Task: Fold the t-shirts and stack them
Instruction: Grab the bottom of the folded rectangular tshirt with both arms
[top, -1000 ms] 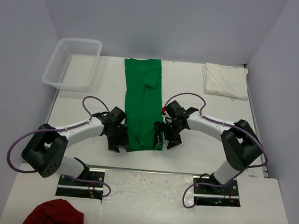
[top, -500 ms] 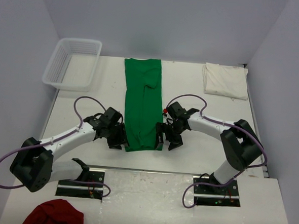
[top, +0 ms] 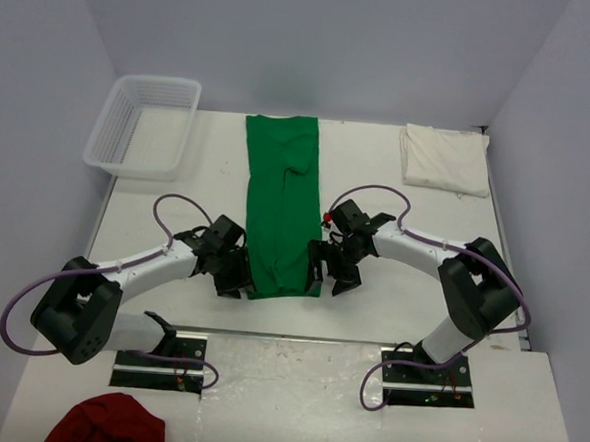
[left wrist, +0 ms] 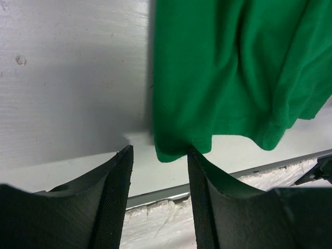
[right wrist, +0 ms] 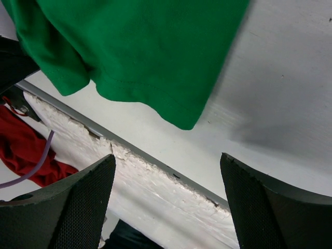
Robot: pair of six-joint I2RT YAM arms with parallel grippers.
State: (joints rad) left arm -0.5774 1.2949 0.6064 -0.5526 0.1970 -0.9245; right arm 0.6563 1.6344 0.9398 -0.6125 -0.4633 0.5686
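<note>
Left arm: Over the last second its elbow swung out toward the near-left edge of the counter (top: 209, 156), then came partway back.
Left tool (left wrist: 159, 150): The gap has narrowed slightly, but the jaws stand apart with nothing pinched. One finger touches the near-left corner of the cloth, and that corner is between the fingers.
Green shirt (top: 281, 210): Unmoved. It lies flat mid-counter as a long narrow strip running near to far.
Right tool (right wrist: 167, 156): Unchanged. It is spread wide and empty, poised just short of the near-right corner.
Cream shirt (top: 444, 158): Folded at the far-right corner of the counter, well apart from both tools.
Meaning for the task: You are lining up on both near corners. The left side probably needs no shift toward the cloth before closing.
</note>
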